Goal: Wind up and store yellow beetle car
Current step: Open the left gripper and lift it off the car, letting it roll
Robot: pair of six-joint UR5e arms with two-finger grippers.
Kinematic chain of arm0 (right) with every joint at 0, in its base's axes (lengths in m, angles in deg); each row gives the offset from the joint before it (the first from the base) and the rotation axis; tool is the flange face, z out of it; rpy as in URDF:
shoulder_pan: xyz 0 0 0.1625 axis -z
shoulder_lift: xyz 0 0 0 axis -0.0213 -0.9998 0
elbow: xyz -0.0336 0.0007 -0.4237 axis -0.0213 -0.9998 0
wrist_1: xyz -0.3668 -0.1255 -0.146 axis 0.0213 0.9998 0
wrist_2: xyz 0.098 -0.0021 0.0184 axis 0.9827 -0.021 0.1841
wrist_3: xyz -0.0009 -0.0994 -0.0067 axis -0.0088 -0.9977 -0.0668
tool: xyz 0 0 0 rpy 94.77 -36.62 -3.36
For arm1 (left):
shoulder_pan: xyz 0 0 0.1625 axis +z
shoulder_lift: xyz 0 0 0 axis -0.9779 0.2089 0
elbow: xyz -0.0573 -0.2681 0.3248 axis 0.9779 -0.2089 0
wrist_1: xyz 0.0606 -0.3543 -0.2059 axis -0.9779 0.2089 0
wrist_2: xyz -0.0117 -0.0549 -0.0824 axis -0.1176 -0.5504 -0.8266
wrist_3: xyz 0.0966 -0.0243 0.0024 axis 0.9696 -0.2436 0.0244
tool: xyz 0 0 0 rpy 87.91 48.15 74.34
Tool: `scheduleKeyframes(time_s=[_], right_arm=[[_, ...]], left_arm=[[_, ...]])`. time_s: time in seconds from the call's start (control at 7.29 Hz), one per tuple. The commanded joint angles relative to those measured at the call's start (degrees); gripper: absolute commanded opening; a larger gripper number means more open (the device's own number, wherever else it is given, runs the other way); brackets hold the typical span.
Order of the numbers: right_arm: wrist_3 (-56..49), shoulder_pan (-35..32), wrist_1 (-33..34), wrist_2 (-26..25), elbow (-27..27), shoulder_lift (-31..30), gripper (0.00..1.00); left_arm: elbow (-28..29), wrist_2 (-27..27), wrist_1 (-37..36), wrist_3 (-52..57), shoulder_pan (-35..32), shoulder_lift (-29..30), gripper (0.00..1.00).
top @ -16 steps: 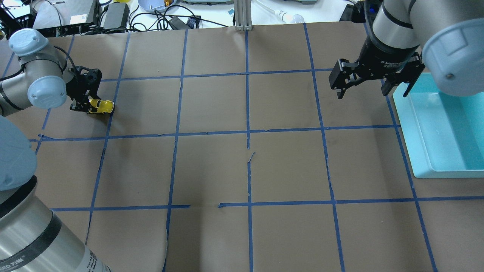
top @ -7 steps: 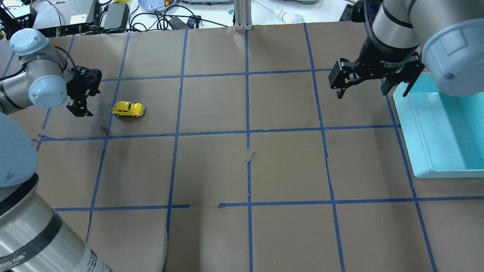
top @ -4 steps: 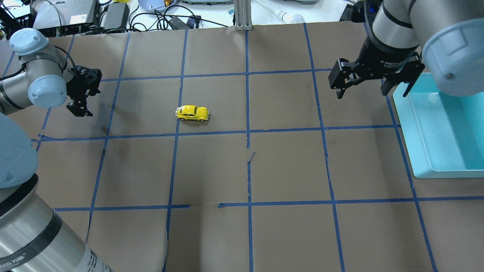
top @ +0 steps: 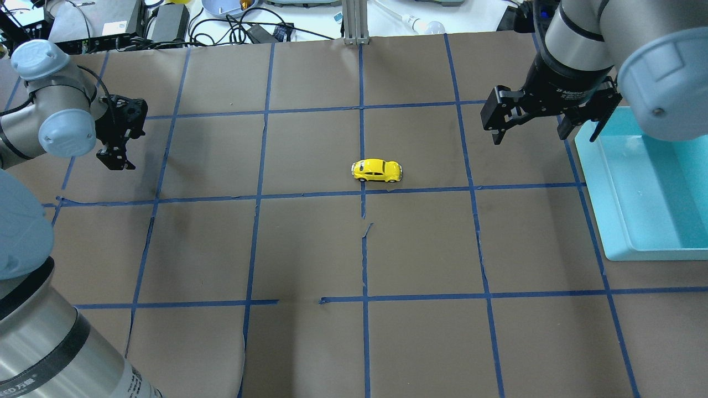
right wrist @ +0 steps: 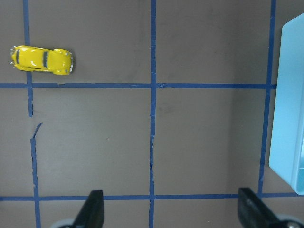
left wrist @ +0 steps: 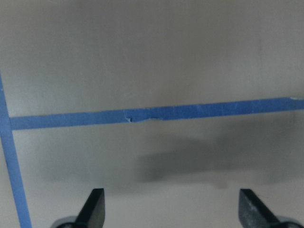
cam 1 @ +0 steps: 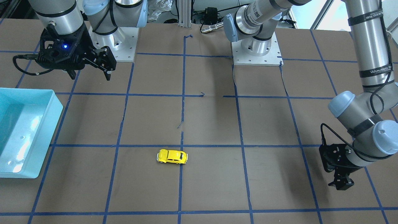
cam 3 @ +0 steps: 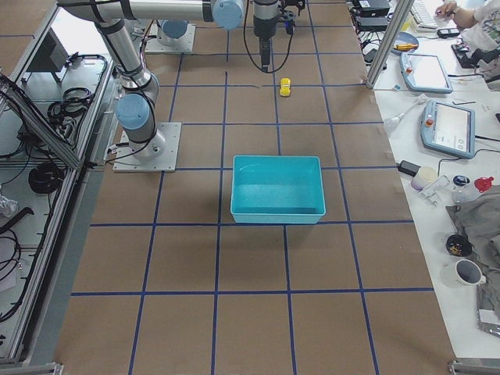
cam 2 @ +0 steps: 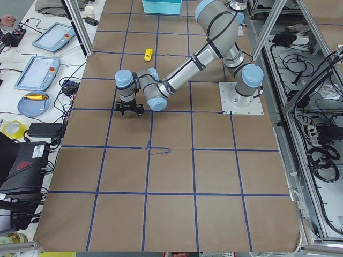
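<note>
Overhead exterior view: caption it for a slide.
Yellow beetle car loose mid-table between open left gripper and open right gripper beside the teal bin.

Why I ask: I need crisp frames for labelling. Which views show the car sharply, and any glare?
Overhead and right wrist: car sharp. Side views: car tiny, detail lost. Left wrist: soft focus, only tape and a shadow. Front-facing: bright glare patches inside the bin.

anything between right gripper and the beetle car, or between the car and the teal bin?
Nothing visible. The yellow beetle car sits alone on the table paper. The stretch to the open right gripper is bare, and so is the stretch on to the teal bin. The bin's raised wall is the only thing to clear.
</note>
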Motion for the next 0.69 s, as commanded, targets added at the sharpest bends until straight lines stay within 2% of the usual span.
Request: scheduleKeyframes(time_s=[0.0,0.27,0.55], right_arm=[[-0.05,0.00,0.00,-0.03,0.00,0.00,1.00],[-0.05,0.00,0.00,-0.03,0.00,0.00,1.00],[-4.32,-0.26,0.00,-1.43,0.09,1.65,1.00]], left_arm=[[0.18,-0.01,6.10,-11.35,-2.14,-4.15,1.00],[-0.08,-0.10,14.80,-25.13,-5.82,-11.43,1.00],[-0.34,-0.98,23.08,-47.41,-9.42,-19.52,1.00]])
